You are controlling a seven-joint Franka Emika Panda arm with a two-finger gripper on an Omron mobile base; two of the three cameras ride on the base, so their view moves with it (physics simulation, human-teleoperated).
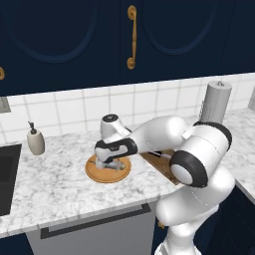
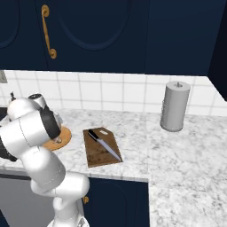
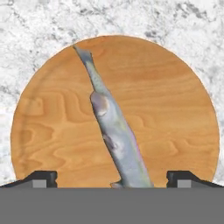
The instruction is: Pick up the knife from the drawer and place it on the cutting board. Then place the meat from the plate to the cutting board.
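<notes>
The gripper [image 3: 112, 178] hangs directly over the plate [image 3: 175, 113], fingers spread wide and holding nothing; in the hand view one dark fingertip [image 3: 41, 178] stands at the lower left and the other at the lower right, both above the plate's near edge. The meat [image 3: 113, 135] lies flat on the plate between the two fingertips, well apart from each. Its long axis runs away from the fingers and leans toward the left fingertip's side as it goes: the thick greyish body begins nearer the right tip than the left, and the thin tail end points off toward the far left part of the plate's rim. So the piece crosses the line joining the fingertips at a steep angle, not quite square to it. In the left base view the gripper [image 1: 110, 163] sits low over the plate [image 1: 94, 173] on the marble counter [image 1: 50, 189], the meat [image 1: 115, 166] showing as a small grey shape just under the hand. On the far side of the arm from the plate, the cutting board [image 2: 95, 155] lies flat on the counter, near the plate [image 2: 64, 135] but not touching it. The knife [image 2: 103, 143] rests on the board, its long axis diagonal across it, black handle toward the tiled wall and silver blade pointing toward the counter's front edge.
</notes>
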